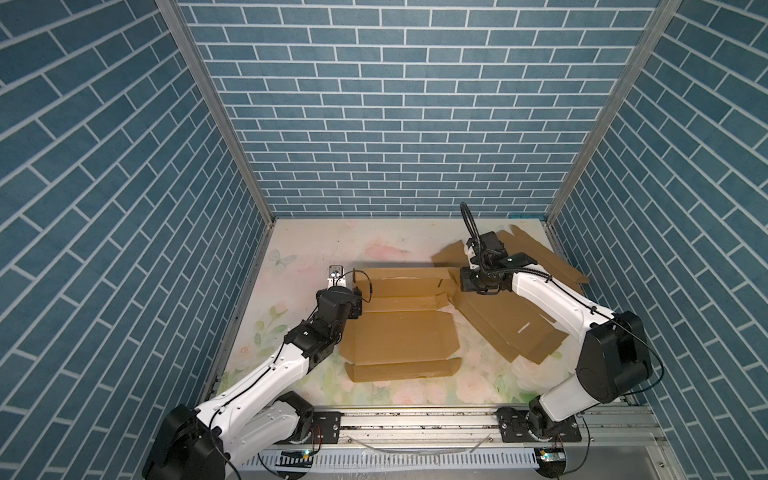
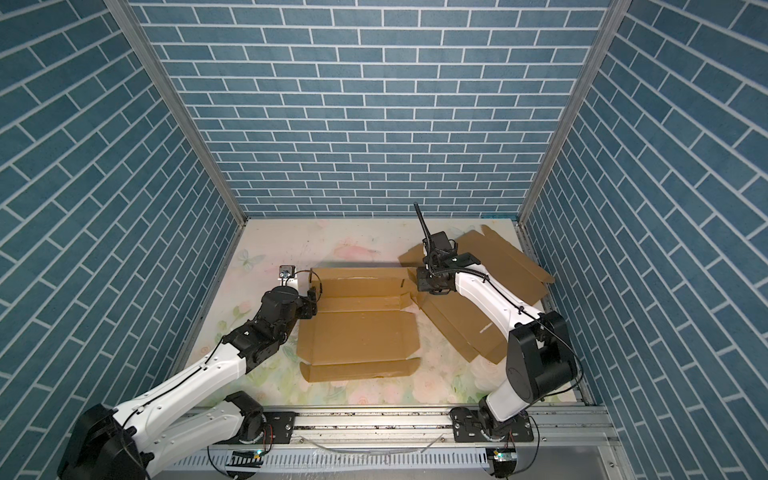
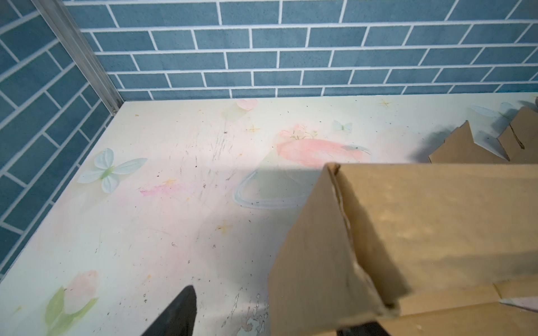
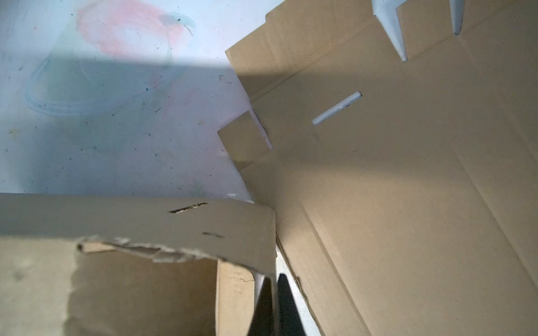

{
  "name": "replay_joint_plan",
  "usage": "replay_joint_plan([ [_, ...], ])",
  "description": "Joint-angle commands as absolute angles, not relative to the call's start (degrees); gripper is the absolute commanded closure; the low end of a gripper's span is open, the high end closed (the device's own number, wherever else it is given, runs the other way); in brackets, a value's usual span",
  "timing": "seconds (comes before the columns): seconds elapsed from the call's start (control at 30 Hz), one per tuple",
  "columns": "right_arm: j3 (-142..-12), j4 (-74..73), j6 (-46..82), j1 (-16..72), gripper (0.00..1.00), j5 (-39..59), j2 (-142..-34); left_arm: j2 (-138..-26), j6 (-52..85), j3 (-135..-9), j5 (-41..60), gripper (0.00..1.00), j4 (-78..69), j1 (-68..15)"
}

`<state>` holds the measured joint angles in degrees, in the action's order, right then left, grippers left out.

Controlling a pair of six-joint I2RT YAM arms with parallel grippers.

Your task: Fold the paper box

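At table centre: flat brown corrugated cardboard box blank point(image 1: 399, 332), creased into panels, its rear panel raised upright with a ragged torn edge.
Left gripper point(image 1: 358, 293): black fingers point(image 3: 177, 314) are spread wide around the raised panel's left corner.
Right gripper point(image 4: 273, 279): fingers are pressed together; the slotted right flap's thin edge is pinched between them.
Far right: second brown cardboard sheet point(image 1: 511, 328), laid flat, notched.
Surface: pale floral-printed tabletop point(image 1: 316, 249), scuffed.

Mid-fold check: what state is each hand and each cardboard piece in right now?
left hand: open, at the box's far left corner
right hand: shut on the box's far right corner
paper box: partly folded, far wall raised
spare blank: unfolded, lying flat
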<state>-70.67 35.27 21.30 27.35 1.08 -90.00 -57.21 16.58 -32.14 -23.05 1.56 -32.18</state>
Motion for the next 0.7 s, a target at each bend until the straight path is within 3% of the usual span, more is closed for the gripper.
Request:
replay_joint_plan([
  [0.0, -72.11, 36.59, 25.4, 26.89, 1.0, -1.82, -90.76, -59.76, 15.65, -33.3, -20.25, 0.26, 5.31, -31.82],
  [0.27, -72.74, 35.81, 29.77, 26.89, 1.0, -2.51, -91.6, -64.27, 15.82, -36.86, -14.76, 0.24, 6.6, -31.73],
  [0.67, -74.31, 37.39, 30.85, 27.68, 1.0, -5.23, -91.94, -55.61, 13.32, -45.18, -11.65, 0.27, 24.28, -28.83],
])
